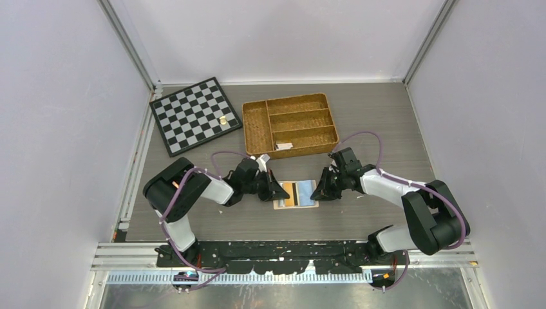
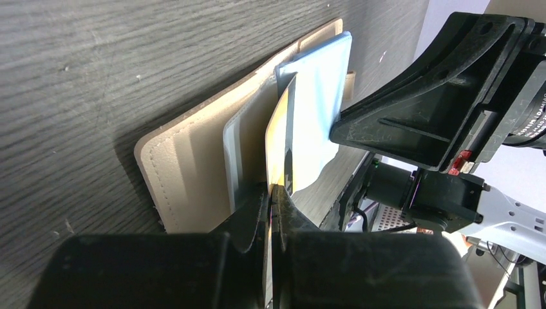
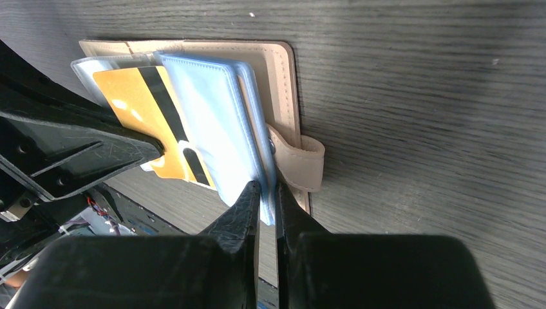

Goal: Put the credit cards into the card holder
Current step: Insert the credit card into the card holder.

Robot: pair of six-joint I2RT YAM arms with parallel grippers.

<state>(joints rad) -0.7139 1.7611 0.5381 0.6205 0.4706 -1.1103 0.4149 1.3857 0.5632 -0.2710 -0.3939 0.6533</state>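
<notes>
Left gripper is pinching the orange credit card, its far end in among the clear sleeves; right gripper is nipping those sleeves' rim. Arm lettering is blurring past reading. Card holder is lying open between both grippers, table showing round it, wicker tray just beyond.
</notes>
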